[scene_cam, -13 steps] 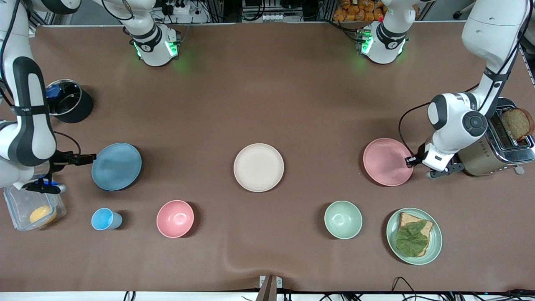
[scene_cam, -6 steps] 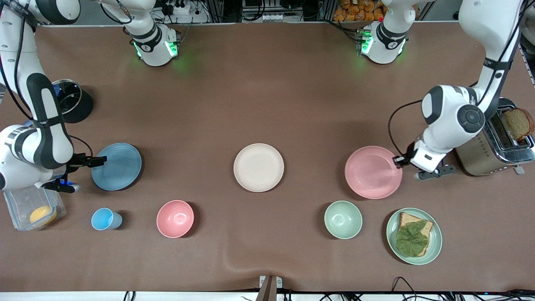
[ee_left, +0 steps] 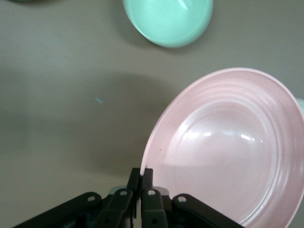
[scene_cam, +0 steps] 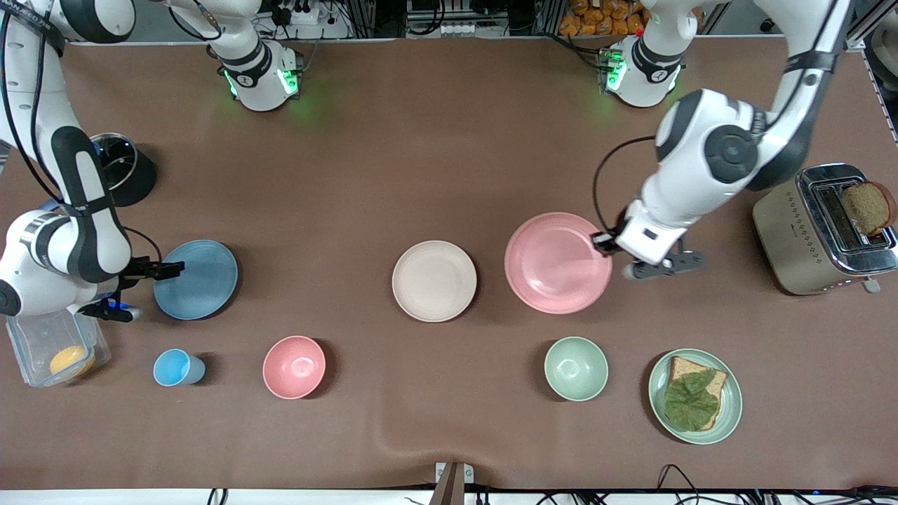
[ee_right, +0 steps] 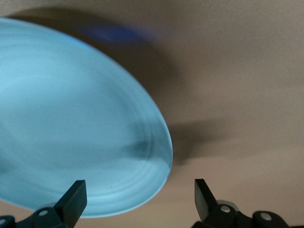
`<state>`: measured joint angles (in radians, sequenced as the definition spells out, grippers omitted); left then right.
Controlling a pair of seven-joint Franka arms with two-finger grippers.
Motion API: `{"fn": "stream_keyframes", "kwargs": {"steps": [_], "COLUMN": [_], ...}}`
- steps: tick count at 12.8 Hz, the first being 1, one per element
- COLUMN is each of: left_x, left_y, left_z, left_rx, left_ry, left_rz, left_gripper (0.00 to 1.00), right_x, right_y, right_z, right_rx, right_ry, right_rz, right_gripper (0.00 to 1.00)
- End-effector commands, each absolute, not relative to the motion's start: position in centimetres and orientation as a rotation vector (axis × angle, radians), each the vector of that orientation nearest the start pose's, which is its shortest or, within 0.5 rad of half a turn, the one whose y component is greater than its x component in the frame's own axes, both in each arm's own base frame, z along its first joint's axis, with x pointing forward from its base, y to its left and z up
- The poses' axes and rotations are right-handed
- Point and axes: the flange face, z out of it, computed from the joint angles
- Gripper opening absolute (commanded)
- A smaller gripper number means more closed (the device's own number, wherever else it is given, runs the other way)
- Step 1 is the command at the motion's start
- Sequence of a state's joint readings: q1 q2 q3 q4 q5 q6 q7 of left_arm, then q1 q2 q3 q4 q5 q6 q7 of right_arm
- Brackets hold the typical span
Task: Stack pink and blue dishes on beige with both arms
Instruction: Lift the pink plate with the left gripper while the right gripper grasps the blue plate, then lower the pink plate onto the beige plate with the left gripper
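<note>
Left gripper (scene_cam: 605, 243) clamped on the rim of the pink plate (scene_cam: 558, 262), held in the air just beside the beige plate (scene_cam: 434, 281), toward the left arm's end. Best carried level until centred over beige, then lowered before letting go. Round, so no long axis; hollow face up, seemingly a little tilted. Right gripper (scene_cam: 168, 267) at the rim of the blue plate (scene_cam: 196, 279), which lies on the table at the right arm's end; fingers (ee_right: 73, 199) spread apart, nothing gripped.
</note>
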<state>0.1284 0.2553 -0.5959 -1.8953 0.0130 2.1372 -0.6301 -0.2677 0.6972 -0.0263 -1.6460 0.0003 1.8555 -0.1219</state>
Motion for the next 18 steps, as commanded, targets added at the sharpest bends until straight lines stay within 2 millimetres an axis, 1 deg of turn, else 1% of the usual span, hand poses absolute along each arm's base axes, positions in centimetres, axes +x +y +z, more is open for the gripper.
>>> {"fn": "stream_keyframes", "kwargs": {"steps": [1, 2, 3, 4, 5, 6, 7, 8, 9, 10, 12, 13, 14, 15, 16, 17, 18], "left_x": [54.3, 55.0, 54.6, 53.5, 53.2, 53.1, 52.8, 52.5, 52.7, 53.0, 53.8, 53.9, 53.9, 54.0, 54.3, 54.4, 54.3], "left_y": [-33.3, -34.7, -37.4, -39.3, -40.3, -41.1, -41.8, -42.3, -42.3, -42.6, -42.3, -42.4, -42.4, -42.5, -42.0, -41.9, -42.1], "left_z": [37.1, 36.0, 34.7, 33.3, 32.0, 30.7, 28.9, 27.5, 26.3, 25.7, 24.3, 23.6, 23.2, 22.8, 22.2, 21.6, 21.6], "left_rx": [-3.322, -3.348, -3.367, -3.355, -3.353, -3.36, -3.358, -3.352, -3.358, -3.379, -3.4, -3.405, -3.414, -3.422, -3.417, -3.418, -3.424], "left_ry": [-0.228, -0.276, -0.271, -0.234, -0.251, -0.258, -0.215, -0.17, -0.152, -0.147, -0.153, -0.138, -0.134, -0.127, -0.125, -0.127, -0.124], "left_rz": [0.138, 0.148, 0.169, 0.172, 0.146, 0.113, 0.1, 0.089, 0.067, 0.043, 0.007, -0.01, -0.02, -0.035, -0.052, -0.052, -0.057], "left_gripper": [0.0, 0.0, 0.0, 0.0, 0.0, 0.0, 0.0, 0.0, 0.0, 0.0, 0.0, 0.0, 0.0, 0.0, 0.0, 0.0, 0.0], "right_x": [59.8, 59.9, 59.9, 60.1, 60.3, 60.4, 60.4, 60.4, 60.4, 60.4, 60.4, 60.5, 60.6, 61.0, 61.1, 61.1, 61.5], "right_y": [-18.9, -18.9, -19.0, -19.1, -19.2, -19.2, -19.3, -19.3, -19.3, -19.2, -19.0, -19.0, -18.9, -18.6, -18.7, -18.8, -18.8], "right_z": [16.4, 16.2, 16.2, 16.3, 16.2, 16.1, 16.1, 16.1, 16.1, 16.1, 16.1, 16.2, 16.3, 16.5, 16.6, 16.8, 17.3], "right_rx": [-2.948, -2.951, -2.955, -2.962, -2.971, -2.974, -2.974, -2.974, -2.974, -2.973, -2.973, -2.973, -2.979, -2.983, -2.986, -2.988, -2.992], "right_ry": [0.278, 0.278, 0.281, 0.282, 0.285, 0.285, 0.285, 0.287, 0.287, 0.285, 0.276, 0.274, 0.26, 0.203, 0.178, 0.178, 0.176], "right_rz": [0.702, 0.693, 0.682, 0.663, 0.637, 0.628, 0.628, 0.628, 0.63, 0.632, 0.637, 0.634, 0.624, 0.611, 0.595, 0.591, 0.578], "right_gripper": [1.0, 1.0, 1.0, 1.0, 0.93, 0.78, 0.52, 0.29, 0.15, 0.0, 0.0, 0.0, 0.0, 0.0, 0.0, 0.0, 0.0]}}
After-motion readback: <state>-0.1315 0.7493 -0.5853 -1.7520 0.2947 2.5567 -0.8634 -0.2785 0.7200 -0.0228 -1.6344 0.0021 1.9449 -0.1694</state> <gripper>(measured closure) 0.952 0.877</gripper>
